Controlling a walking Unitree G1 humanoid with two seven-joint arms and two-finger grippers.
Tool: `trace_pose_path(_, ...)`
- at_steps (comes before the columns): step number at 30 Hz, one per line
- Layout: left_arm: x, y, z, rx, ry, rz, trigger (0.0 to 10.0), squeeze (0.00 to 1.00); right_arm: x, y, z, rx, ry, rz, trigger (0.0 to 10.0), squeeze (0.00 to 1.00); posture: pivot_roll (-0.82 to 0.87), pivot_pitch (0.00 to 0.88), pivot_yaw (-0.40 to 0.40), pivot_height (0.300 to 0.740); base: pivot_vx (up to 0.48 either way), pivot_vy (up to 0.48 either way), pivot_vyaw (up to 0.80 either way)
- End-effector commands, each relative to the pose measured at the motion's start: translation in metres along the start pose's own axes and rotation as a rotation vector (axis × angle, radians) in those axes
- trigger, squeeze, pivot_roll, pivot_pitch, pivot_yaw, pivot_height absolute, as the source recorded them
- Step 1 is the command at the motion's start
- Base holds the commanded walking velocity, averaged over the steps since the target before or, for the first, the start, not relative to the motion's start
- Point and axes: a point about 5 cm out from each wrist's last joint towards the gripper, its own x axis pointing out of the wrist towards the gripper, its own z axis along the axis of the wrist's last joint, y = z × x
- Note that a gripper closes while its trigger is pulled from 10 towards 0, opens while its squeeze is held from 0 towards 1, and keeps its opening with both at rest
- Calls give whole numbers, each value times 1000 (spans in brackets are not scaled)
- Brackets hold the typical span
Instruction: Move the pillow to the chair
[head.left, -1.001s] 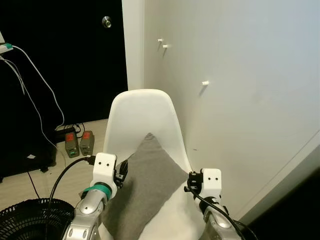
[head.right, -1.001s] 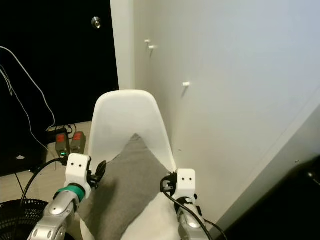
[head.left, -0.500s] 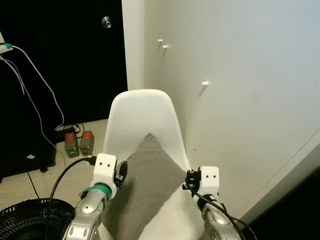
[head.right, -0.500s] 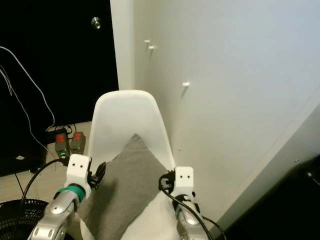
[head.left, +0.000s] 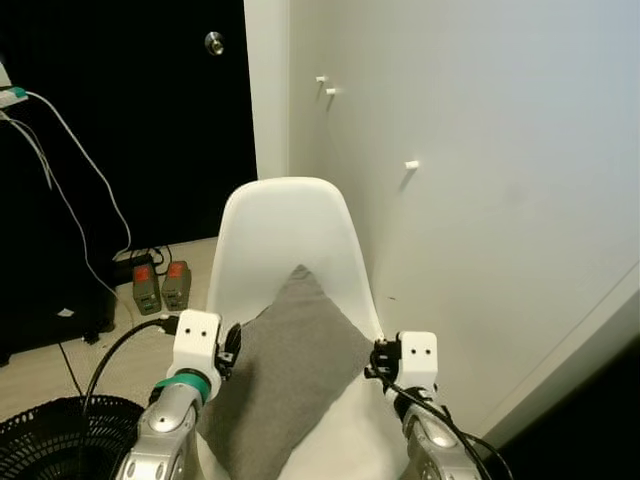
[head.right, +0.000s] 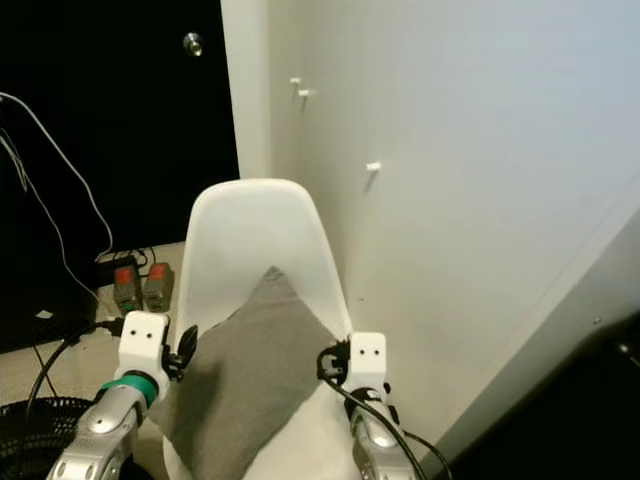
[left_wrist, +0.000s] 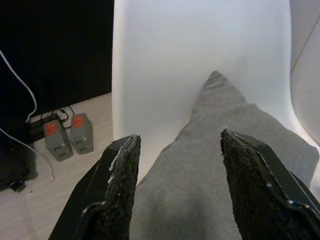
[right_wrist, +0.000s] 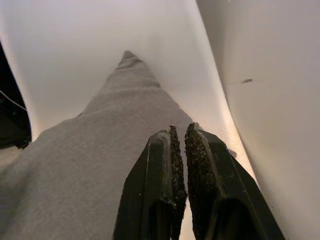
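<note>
Leaning on your one white chair (head.left: 285, 225) was one grey pillow (head.left: 290, 370); left gripper (left_wrist: 177, 187) released, right gripper (right_wrist: 179, 150) clenched empty; two chargers (head.left: 160, 285) far left.

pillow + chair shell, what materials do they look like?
Pillow: grey woven fabric, matte, soft creases and a floppy corner. Chair: likely moulded plastic, white with a smooth slight sheen, one-piece curved shell. Neither is certain from looks alone.

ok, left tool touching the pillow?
Apart. The left wrist view shows the left tool open, its fingers spread wide above the grey pillow, gripping nothing.
</note>
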Motion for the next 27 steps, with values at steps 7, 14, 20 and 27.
trace_pose_path(7, -7, 5, -5, 1, -10, 26, 10000, 0, -4, 5, -7, 6, 15, 5, 10000, 0, -29, 69, 87, 740, 0, 0, 0)
trace_pose_path(14, -8, 8, -2, 17, -19, 40, 10000, 0, -4, 11, -10, 14, 20, 12, 10000, 0, 4, 98, 95, 740, 0, 0, 0)
trace_pose_path(20, -12, 10, -1, 4, -25, 38, 10000, 0, -6, 12, -12, 17, 28, 13, 10000, 0, 10, 118, 103, 740, 0, 0, 0)
trace_pose_path(27, -15, 10, -3, 0, -9, 23, 10000, 0, -10, 10, -15, 18, 35, 6, 10000, 0, 9, 131, 109, 740, 0, 0, 0)
